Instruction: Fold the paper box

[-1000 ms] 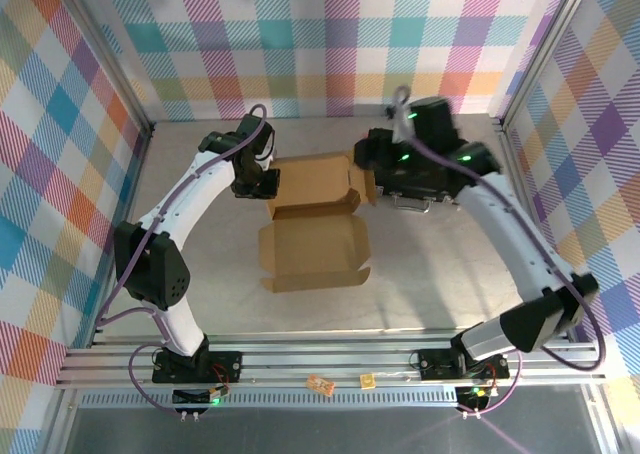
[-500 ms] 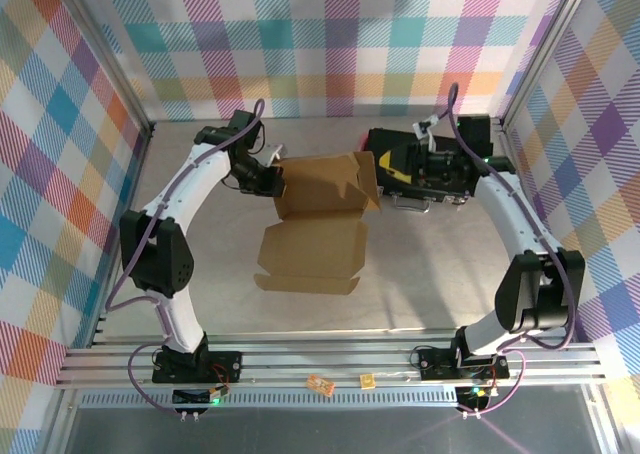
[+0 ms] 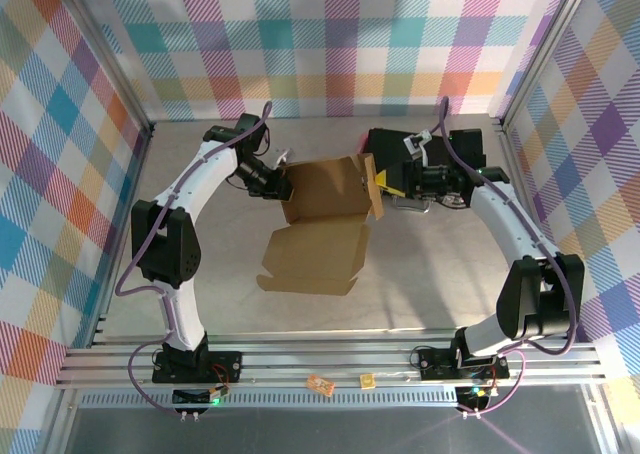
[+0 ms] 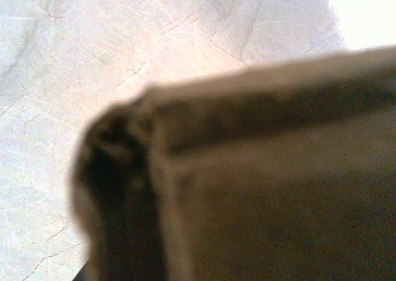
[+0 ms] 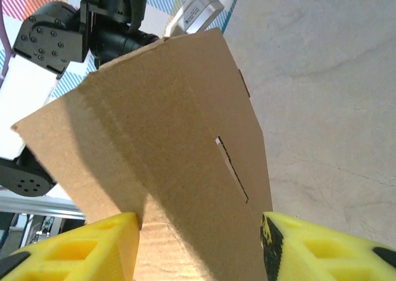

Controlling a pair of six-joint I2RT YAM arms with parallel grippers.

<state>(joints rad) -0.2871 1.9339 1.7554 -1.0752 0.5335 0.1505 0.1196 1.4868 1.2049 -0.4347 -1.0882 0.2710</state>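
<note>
The brown paper box (image 3: 318, 242) lies mid-table, its near panel flat and its far part (image 3: 325, 189) raised with walls standing. My left gripper (image 3: 281, 182) presses against the far part's left wall; in the left wrist view blurred cardboard (image 4: 278, 188) sits right at the lens and hides the fingers. My right gripper (image 3: 377, 184) is at the right side flap. In the right wrist view that slotted flap (image 5: 179, 145) stands between the yellow fingertips (image 5: 93, 247), which are spread wide: the right gripper (image 5: 198, 247) is open.
A black hard case (image 3: 425, 159) with a metal handle lies directly behind the right gripper, at the back right. Checked walls and aluminium posts enclose the table. Two small tags (image 3: 320, 384) lie on the front rail.
The right arm swung down from over the black case and set its open fingers around the box's right flap. The left gripper moved right and the box's far part shifted right with it.
</note>
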